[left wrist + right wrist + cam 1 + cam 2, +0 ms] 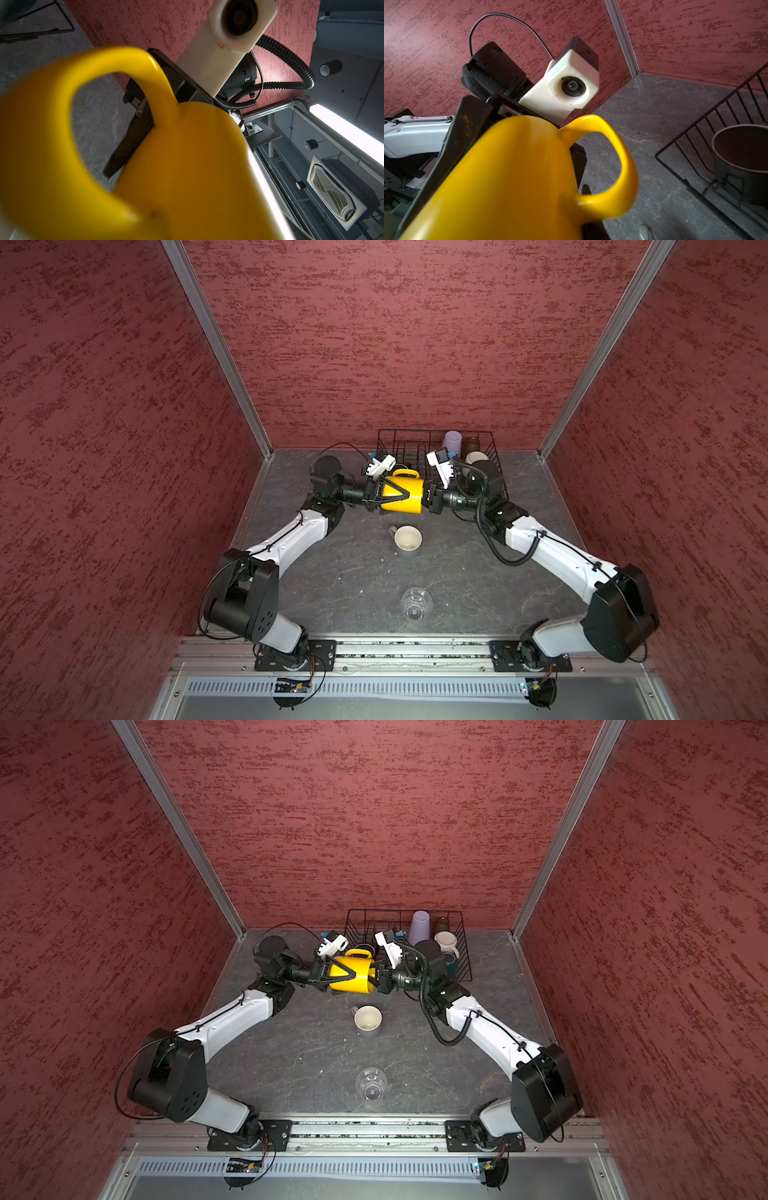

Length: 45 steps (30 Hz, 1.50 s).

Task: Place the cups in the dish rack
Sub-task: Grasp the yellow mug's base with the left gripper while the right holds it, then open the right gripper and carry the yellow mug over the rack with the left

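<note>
Yellow mug (414, 501) hung on its side in the air between my two sets of jaws, handle turned toward the dish rack (392, 445). Right jaws were closed on the mug's end nearest them. Left jaws stood wide astride its body from the opposite end; I could not tell whether they pressed it.

Rack sat on the worktop (353, 572) just beyond the jaws, behind my right wrist. In it: lilac tumbler (452, 441), amber glass (472, 445), pale mug (476, 458), black mug (741, 158).

My right arm covered the rack's near corner in both top views, so a dark cup there showed only in part. The mug's rim was hidden by my right jaws. Both wrist views were partly filled with yellow.

On the base side of the jaws, a grey mug (407, 541) stood upright, cream inside. The clear glass (416, 603) stood farther back toward my bases.

Worktop was dark grey and veined. Walls (415, 344) were red and rough-textured.
</note>
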{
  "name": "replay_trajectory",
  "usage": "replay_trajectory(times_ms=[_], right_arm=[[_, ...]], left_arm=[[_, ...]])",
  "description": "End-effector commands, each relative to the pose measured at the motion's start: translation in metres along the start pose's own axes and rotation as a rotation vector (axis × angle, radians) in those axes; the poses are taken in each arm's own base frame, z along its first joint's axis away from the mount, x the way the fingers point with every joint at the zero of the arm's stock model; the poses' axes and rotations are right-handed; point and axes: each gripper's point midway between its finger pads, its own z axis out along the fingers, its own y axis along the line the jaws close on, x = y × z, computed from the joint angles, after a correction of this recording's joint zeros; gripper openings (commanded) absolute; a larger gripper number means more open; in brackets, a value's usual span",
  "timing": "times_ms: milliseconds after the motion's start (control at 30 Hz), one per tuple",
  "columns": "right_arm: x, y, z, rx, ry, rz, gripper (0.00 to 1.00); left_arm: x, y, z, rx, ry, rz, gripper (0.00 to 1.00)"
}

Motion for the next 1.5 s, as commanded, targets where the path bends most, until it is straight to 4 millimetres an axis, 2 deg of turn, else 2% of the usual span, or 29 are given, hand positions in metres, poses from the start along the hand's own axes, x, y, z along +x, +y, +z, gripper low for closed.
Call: replay_trajectory(times_ms=[0, 67, 133, 267, 300, 467, 600, 700, 767, 900, 967, 1067, 1233, 1467], right_arm=[[-0.022, 0.007, 0.002, 0.002, -0.055, -0.052, 0.02], [-0.022, 0.006, 0.002, 0.008, -0.054, -0.052, 0.04], [-0.022, 0.004, 0.001, 0.017, -0.054, -0.049, 0.09], [-0.022, 0.001, -0.001, 0.043, -0.059, -0.048, 0.16], [-0.022, 0.0, -0.002, 0.054, -0.063, -0.047, 0.2], [-0.023, -0.005, -0.007, 0.105, -0.076, -0.044, 0.37], [-0.023, -0.02, -0.018, 0.205, -0.086, -0.014, 0.52], [-0.024, -0.041, -0.04, 0.36, -0.123, 0.026, 0.69], [-0.024, -0.056, -0.062, 0.489, -0.16, 0.056, 0.81], [-0.022, -0.071, -0.104, 0.674, -0.208, 0.108, 0.96], [-0.018, -0.075, -0.123, 0.751, -0.216, 0.132, 0.99], [-0.01, -0.075, -0.14, 0.811, -0.211, 0.151, 0.99], [0.0, -0.069, -0.156, 0.83, -0.229, 0.167, 0.99], [0.007, -0.066, -0.167, 0.851, -0.235, 0.172, 0.99]], left_arm=[[-0.001, -0.017, 0.004, 0.02, 0.033, 0.071, 0.46], [-0.003, -0.017, 0.003, 0.018, 0.027, 0.068, 0.34], [-0.005, -0.016, 0.002, 0.016, 0.022, 0.067, 0.27], [-0.01, -0.014, -0.003, 0.009, 0.005, 0.058, 0.02], [-0.011, -0.013, -0.004, 0.006, -0.001, 0.055, 0.0], [-0.018, -0.012, -0.011, -0.006, -0.026, 0.052, 0.0], [-0.022, -0.01, -0.015, -0.026, -0.041, 0.048, 0.0], [-0.026, -0.003, -0.02, -0.081, -0.068, 0.009, 0.0], [-0.031, 0.001, -0.023, -0.158, -0.096, 0.044, 0.0], [-0.044, 0.014, -0.03, -0.295, -0.121, 0.064, 0.0], [-0.056, 0.025, -0.035, -0.356, -0.143, 0.061, 0.0], [-0.065, 0.047, -0.041, -0.513, -0.144, 0.07, 0.0], [-0.077, 0.071, -0.04, -0.673, -0.116, 0.08, 0.0], [-0.091, 0.095, -0.038, -0.917, -0.05, 0.151, 0.0]])
